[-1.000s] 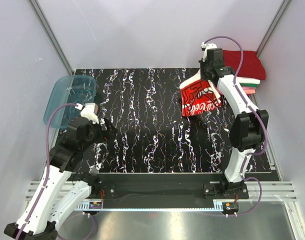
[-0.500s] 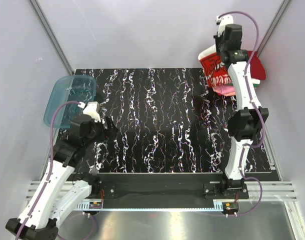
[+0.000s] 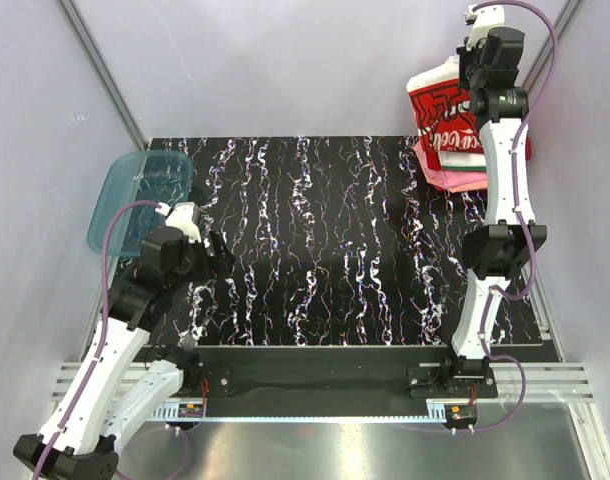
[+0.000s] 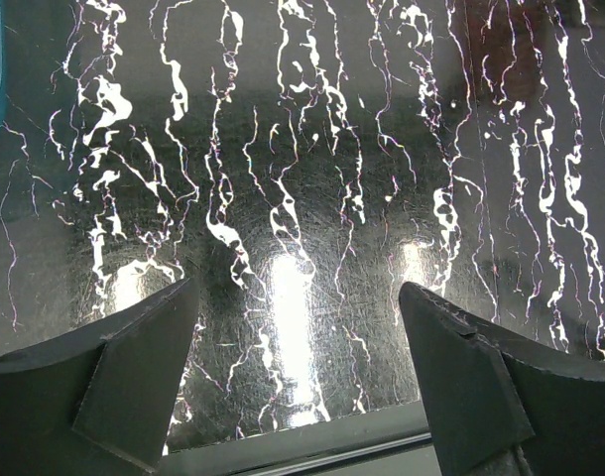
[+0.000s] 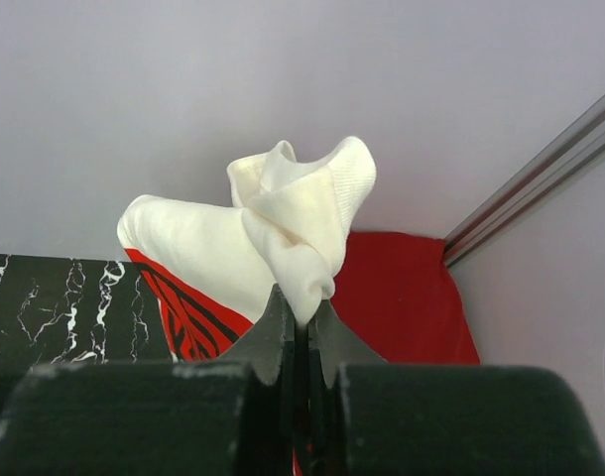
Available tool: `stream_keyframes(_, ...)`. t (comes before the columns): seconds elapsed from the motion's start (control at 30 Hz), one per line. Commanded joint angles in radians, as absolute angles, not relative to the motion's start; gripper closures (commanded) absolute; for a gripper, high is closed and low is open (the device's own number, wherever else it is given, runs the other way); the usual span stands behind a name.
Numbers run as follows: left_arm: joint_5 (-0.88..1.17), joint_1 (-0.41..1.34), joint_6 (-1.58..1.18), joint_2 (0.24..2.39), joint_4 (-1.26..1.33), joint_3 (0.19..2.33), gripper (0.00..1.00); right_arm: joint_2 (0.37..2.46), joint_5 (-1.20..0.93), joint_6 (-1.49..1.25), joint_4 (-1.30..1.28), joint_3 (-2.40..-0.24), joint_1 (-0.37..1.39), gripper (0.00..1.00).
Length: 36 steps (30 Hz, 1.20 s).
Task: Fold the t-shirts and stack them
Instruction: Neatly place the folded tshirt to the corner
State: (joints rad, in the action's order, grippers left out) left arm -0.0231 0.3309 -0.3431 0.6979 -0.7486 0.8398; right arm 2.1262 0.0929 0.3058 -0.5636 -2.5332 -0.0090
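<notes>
the right gripper (image 5: 301,307) is seen pinched shut on a bunched white fold of the printed t-shirt (image 3: 443,115), which hangs below the fingers over the folded stack (image 3: 457,178). the shirt would best be lowered squarely, so that its edges meet the dark red t-shirt (image 5: 402,288) just behind the fingertips, before it is let go. little room is left by the wall close behind. the left gripper (image 4: 298,327) is held with fingers apart and nothing between them. the table (image 4: 283,149) lies beneath, and the teal tub (image 3: 140,195) is off to their left.
</notes>
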Motion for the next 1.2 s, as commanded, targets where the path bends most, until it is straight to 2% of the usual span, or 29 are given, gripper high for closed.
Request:
stream_keyframes(0.0, -0.006, 0.325, -0.330, 0.700, -0.698, 0.833, 0.12, 2.106, 0.031, 0.291, -0.512, -2.597, -0.038, 1.00)
stream_keyframes(0.3, -0.006, 0.325, -0.331, 0.710, -0.699, 0.833, 0.12, 2.146, -0.046, 0.249, -0.505, -2.644, -0.101, 1.00)
stream_keyframes(0.67, -0.008, 0.325, -0.334, 0.729, -0.703, 0.833, 0.12, 2.298, -0.066, 0.233, -0.427, -2.715, -0.167, 1.00)
stream_keyframes(0.97, -0.028, 0.324, -0.337, 0.735, -0.707, 0.835, 0.12, 2.503, -0.038, 0.167, -0.190, -2.753, -0.262, 1.00)
stream_keyframes(1.17, -0.044, 0.324, -0.339, 0.752, -0.713, 0.838, 0.12, 2.579, -0.064, 0.100, 0.060, -2.700, -0.316, 1.00)
